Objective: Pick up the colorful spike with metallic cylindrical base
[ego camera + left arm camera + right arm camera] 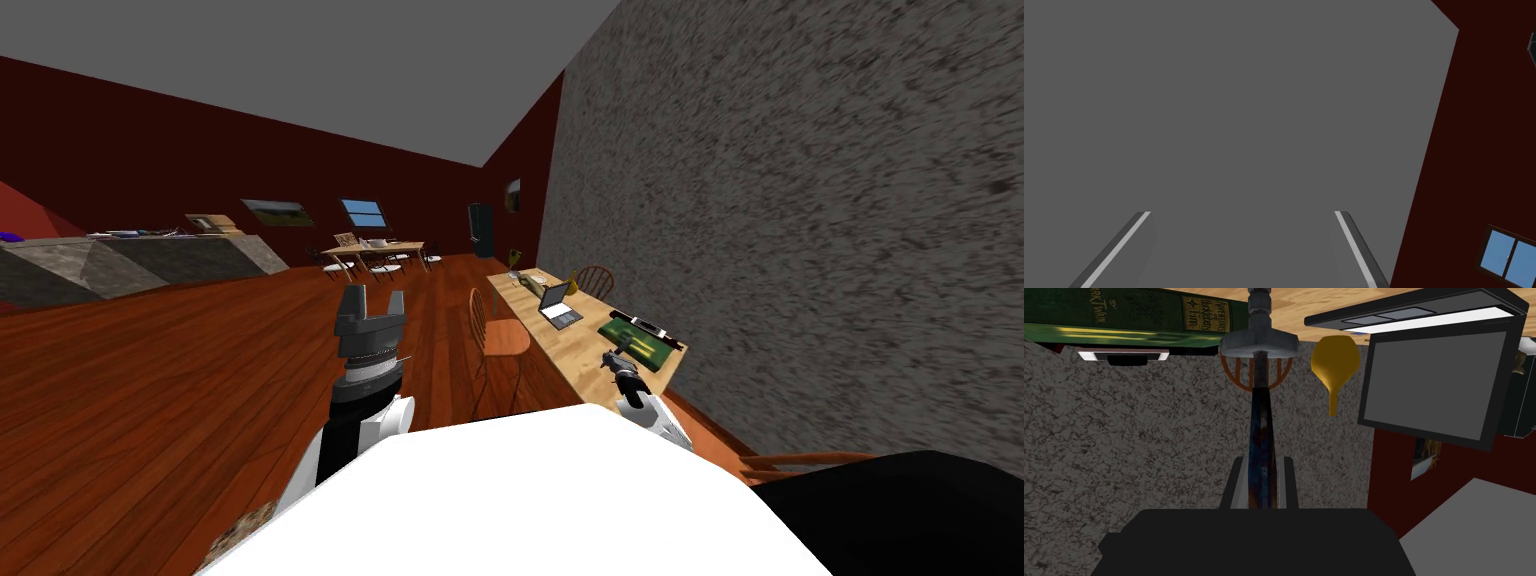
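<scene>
Head view: left gripper [370,305] was raised over the floor [150,400], fingers spread. Right gripper [612,360] hung at the wooden table [565,350], beside a green book [637,343].

Left wrist view: fingers [1116,247] stood wide apart.

Right wrist view: blades pinched the multicoloured spike [1261,438] by its shaft, its grey base seemingly near the table.

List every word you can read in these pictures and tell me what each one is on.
"ADVENTURES OF HUCKLEBERRY FINN": gold panel on the spine of the green book, in the right wrist view.
"BY" and "ARK TWAIN": the same spine; the first letter is cut off by the picture's edge.
The laptop screen is blank grey, with no text.
Head view: nothing legible.
</scene>
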